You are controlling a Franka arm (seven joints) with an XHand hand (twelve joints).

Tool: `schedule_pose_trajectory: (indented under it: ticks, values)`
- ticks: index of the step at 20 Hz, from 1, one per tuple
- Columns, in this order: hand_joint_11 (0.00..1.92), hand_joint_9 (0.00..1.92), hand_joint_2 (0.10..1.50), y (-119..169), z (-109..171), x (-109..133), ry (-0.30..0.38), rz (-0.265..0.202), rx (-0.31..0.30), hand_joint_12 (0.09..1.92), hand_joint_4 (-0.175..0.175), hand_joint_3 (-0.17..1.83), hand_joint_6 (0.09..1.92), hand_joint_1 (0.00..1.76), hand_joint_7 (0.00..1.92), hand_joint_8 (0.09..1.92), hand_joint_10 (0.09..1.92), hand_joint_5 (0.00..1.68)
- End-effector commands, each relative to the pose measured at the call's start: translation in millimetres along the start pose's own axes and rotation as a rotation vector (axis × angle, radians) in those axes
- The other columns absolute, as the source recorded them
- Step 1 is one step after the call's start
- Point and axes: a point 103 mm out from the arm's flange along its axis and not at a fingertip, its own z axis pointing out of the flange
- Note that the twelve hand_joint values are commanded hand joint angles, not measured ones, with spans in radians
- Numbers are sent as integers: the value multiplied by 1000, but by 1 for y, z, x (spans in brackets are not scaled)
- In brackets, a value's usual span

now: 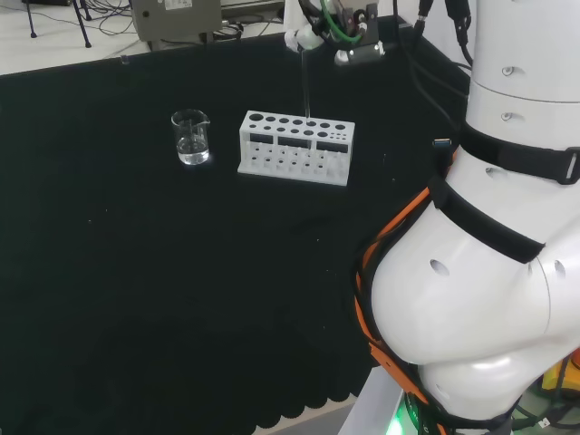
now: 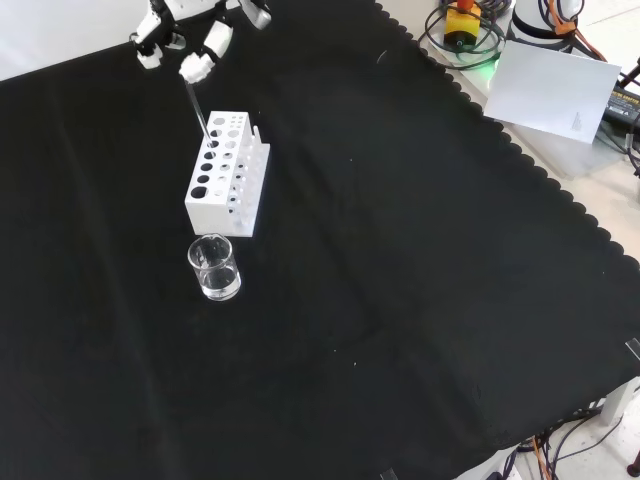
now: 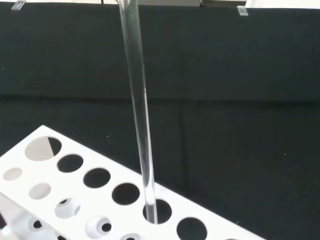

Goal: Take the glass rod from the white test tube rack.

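A white test tube rack (image 1: pixel 295 147) (image 2: pixel 227 173) (image 3: pixel 90 200) with several round holes stands on the black cloth. A clear glass rod (image 1: pixel 306 86) (image 2: pixel 198 108) (image 3: pixel 138 110) rises upright from one of its back-row holes, its lower end still in the hole. The hand (image 1: pixel 308 34) (image 2: pixel 190 45) is above the rack with its fingertips pinched on the rod's upper end.
A small clear glass beaker (image 1: pixel 190 136) (image 2: pixel 214 267) stands beside the rack, to its left in the head view and nearer the camera in the front view. The arm's white links (image 1: pixel 489 227) stand at the right of the head view. A white sheet (image 2: pixel 555 90) lies beyond the cloth's scalloped edge.
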Motion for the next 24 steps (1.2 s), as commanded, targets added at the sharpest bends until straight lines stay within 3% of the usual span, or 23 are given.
schedule_pose_trajectory:
  ticks: [1,9,13,15,16,21,24]
  values:
    - [1367,1312,899,-1,8,8,-14,-26,-20,1378,-175,444,1076,611,1018,1288,1297,635]
    - [1506,1460,854,-1,13,18,-47,-52,-32,1358,-175,489,1037,724,1168,1238,1243,844]
    - [1630,1553,805,3,15,23,-79,-55,-33,1278,-175,532,940,888,1232,1166,1148,946]
    - [1702,1594,851,5,17,25,-87,-56,-37,1210,-136,465,962,1051,1270,1105,1064,1009]
    - [1739,1610,870,6,17,26,-89,-56,-40,1174,-149,425,948,1102,1286,1077,1016,1033]
    - [1828,1656,875,4,12,26,-69,-38,-115,943,-175,362,839,1181,1350,1015,844,1111]
    - [1658,1612,750,2,0,24,-58,-19,-168,907,-175,608,850,1276,1197,1017,872,1093]
